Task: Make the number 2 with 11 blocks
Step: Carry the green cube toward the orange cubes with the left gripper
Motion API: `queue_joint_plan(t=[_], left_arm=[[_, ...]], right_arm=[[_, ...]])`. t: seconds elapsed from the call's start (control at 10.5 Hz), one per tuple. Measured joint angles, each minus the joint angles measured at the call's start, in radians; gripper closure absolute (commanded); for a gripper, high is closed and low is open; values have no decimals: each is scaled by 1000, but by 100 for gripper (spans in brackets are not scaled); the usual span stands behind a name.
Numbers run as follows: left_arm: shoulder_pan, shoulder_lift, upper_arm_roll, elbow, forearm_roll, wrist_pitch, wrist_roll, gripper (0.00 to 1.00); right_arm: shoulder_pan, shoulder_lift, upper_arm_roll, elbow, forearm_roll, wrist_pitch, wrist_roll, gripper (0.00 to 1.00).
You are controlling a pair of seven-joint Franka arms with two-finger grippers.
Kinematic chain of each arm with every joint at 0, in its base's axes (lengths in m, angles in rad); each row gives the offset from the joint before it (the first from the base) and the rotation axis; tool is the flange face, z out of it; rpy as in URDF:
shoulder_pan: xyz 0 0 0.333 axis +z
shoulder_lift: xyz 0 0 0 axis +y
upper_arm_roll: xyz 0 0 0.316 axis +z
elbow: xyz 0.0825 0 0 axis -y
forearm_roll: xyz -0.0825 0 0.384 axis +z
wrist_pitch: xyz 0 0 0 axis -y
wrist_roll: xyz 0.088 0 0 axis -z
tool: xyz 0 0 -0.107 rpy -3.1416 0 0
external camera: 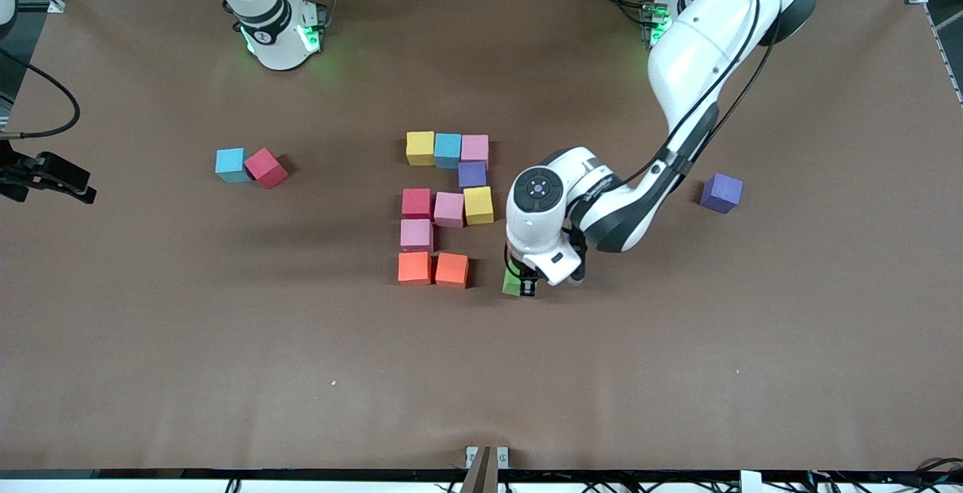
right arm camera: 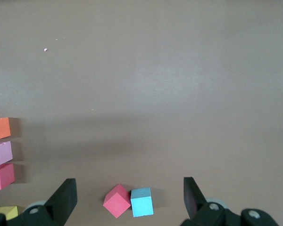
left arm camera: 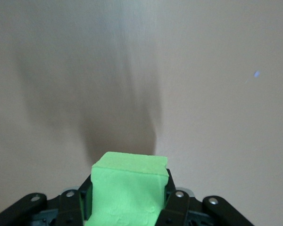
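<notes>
Ten blocks lie together in mid-table as a partial number 2 [external camera: 448, 207]. Its top row is yellow [external camera: 420, 147], blue [external camera: 448, 150] and pink [external camera: 475, 150], with a purple block [external camera: 472, 174] under the pink. Then come red [external camera: 416, 203], pink [external camera: 449, 209] and yellow [external camera: 478, 205], a pink block [external camera: 416, 235], and two orange ones [external camera: 414, 268] [external camera: 452, 269]. My left gripper [external camera: 523, 283] [left arm camera: 128, 188] is shut on a green block [external camera: 512, 282] [left arm camera: 127, 188], low over the table about a cube's width from the second orange block, toward the left arm's end. My right gripper [right arm camera: 128, 181] waits open, high above the table.
A loose blue cube [external camera: 230, 165] [right arm camera: 142, 201] and red cube [external camera: 265, 168] [right arm camera: 117, 201] touch each other toward the right arm's end. A lone purple cube [external camera: 721, 193] sits toward the left arm's end. The brown table [external camera: 677, 372] is bare nearer the front camera.
</notes>
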Motion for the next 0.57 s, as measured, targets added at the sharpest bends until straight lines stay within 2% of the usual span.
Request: queue_joint_plan(t=[0.19,0.57], left_arm=[[-21,37,1,22,-1,20,23,88],[-46,38,1,39,-78,31,-9,86]], right_arm=[[0,0,0,0,0,0,0,0],[0,0,0,0,0,0,0,0]])
